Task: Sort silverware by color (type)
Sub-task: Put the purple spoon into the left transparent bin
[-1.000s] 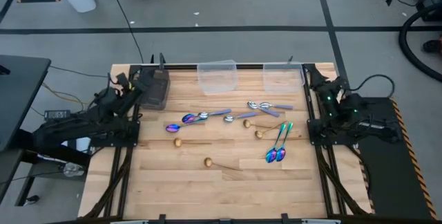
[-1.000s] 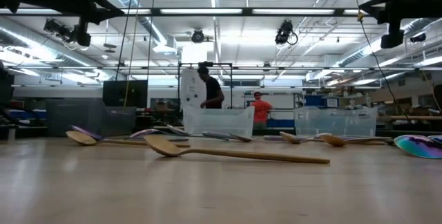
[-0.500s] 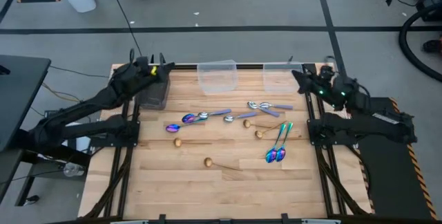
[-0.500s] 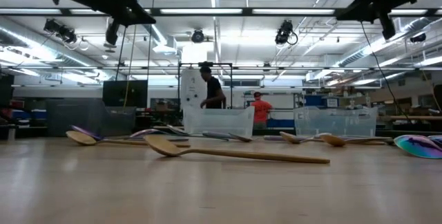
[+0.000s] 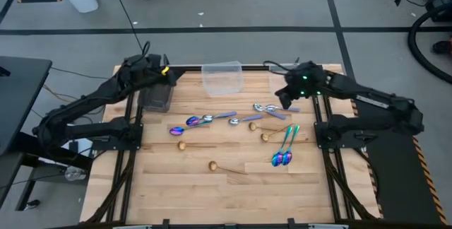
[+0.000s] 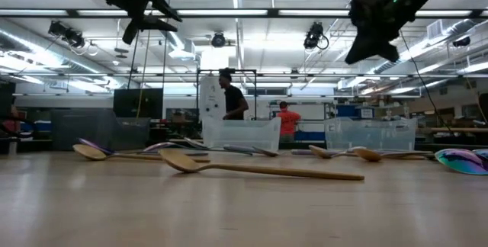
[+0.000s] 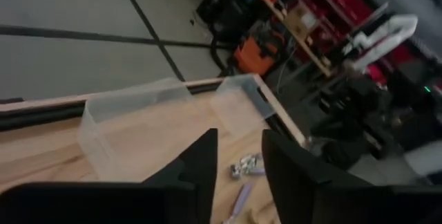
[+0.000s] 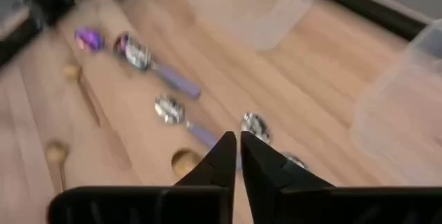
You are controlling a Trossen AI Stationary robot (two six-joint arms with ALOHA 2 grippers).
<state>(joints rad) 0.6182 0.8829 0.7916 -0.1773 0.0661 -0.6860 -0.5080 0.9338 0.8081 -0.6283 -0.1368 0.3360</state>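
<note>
High view: spoons [image 5: 240, 120] and table [image 5: 176, 186] bear no readable writing.

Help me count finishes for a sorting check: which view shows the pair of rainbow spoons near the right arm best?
The high view: both rainbow spoons lie whole, side by side, bowls toward the near edge. The low view catches only one iridescent bowl at its right edge. Neither wrist view clearly shows the pair.

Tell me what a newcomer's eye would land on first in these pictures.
First, the iridescent spoons, a pair lying side by side toward the table's right, with gold spoons scattered nearer the middle. Next, the right gripper hanging above the silver spoons, its fingers nearly together. The left gripper hovers over the dark tray at the far left corner.
</note>
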